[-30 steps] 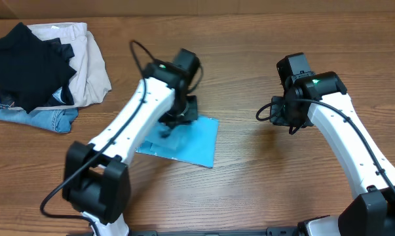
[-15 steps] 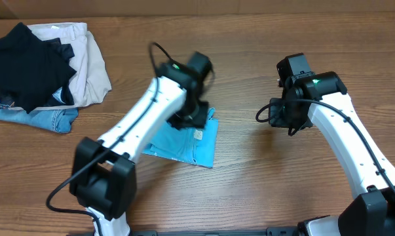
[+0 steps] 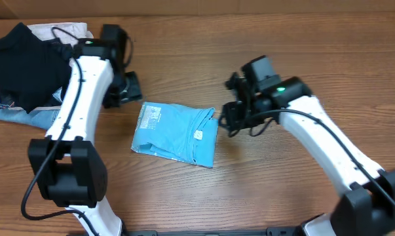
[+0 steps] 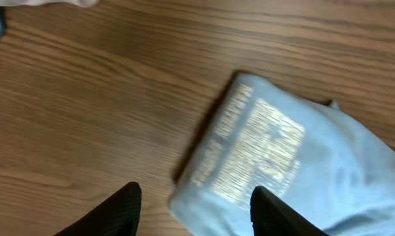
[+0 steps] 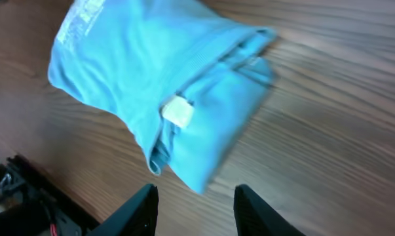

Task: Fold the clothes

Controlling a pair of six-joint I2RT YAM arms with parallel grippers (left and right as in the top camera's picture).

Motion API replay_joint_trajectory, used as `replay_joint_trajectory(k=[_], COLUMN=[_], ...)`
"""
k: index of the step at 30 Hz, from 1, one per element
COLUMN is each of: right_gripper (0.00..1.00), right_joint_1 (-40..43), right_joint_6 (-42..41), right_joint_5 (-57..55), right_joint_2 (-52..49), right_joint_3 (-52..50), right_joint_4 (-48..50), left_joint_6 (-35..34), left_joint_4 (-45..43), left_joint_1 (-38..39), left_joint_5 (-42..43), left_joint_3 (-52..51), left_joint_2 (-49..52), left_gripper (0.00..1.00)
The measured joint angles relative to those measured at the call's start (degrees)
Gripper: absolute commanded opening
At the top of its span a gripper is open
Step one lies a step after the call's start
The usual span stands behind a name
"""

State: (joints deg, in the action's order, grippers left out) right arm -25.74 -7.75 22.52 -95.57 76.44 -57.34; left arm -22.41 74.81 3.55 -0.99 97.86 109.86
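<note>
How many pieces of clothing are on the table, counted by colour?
Light blue T-shirt: 1
Black garment: 1
Beige trousers: 1
Blue denim jeans: 1
Total: 4

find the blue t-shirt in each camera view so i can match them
Overhead: T-shirt lies folded, just left of mid-picture.
Left wrist: T-shirt fills the lower right.
Right wrist: T-shirt runs from upper left to centre.
Shared landmark: the white print at one end of it.
</note>
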Motion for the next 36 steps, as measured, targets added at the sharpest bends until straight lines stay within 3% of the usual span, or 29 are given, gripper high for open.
replay_joint_trajectory(k=[10, 23, 25, 27, 28, 36], right_gripper=[0.41, 0.41, 0.33, 0.07, 0.04, 0.04], right_joint_1=[-5.46, -8.92, -8.92, -8.92, -8.92, -8.83], right_joint_6=[-2.71, -4.00, -4.17, -4.74, -4.83, -5.73], right_joint_5=[2.82, 7.17, 7.26, 7.23, 7.30, 7.65], right_joint_2=[-13.64, -16.28, -16.37, -16.61, -16.81, -18.51], right_joint_3=[-0.02, -0.02, -0.02, -0.02, -0.02, 0.07], right_joint_4=[9.70, 14.25, 14.29, 14.29, 14.36, 9.14], left_joint_6=[0.85, 1.60, 1.62, 1.62, 1.62, 1.64], left_joint_4=[0.35, 0.26, 0.33, 0.46, 0.46, 1.20], left_joint_1=[-1.90, -1.90, -1.90, -1.90, -1.90, -1.90], left_joint_5=[-0.15, -0.15, -0.15, -0.13, -0.13, -0.15], left_joint_3=[0.00, 0.00, 0.00, 0.00, 0.00, 0.00], left_joint_2=[0.00, 0.00, 0.00, 0.00, 0.00, 0.00], left_gripper=[0.57, 0.59, 0.59, 0.61, 0.61, 0.62])
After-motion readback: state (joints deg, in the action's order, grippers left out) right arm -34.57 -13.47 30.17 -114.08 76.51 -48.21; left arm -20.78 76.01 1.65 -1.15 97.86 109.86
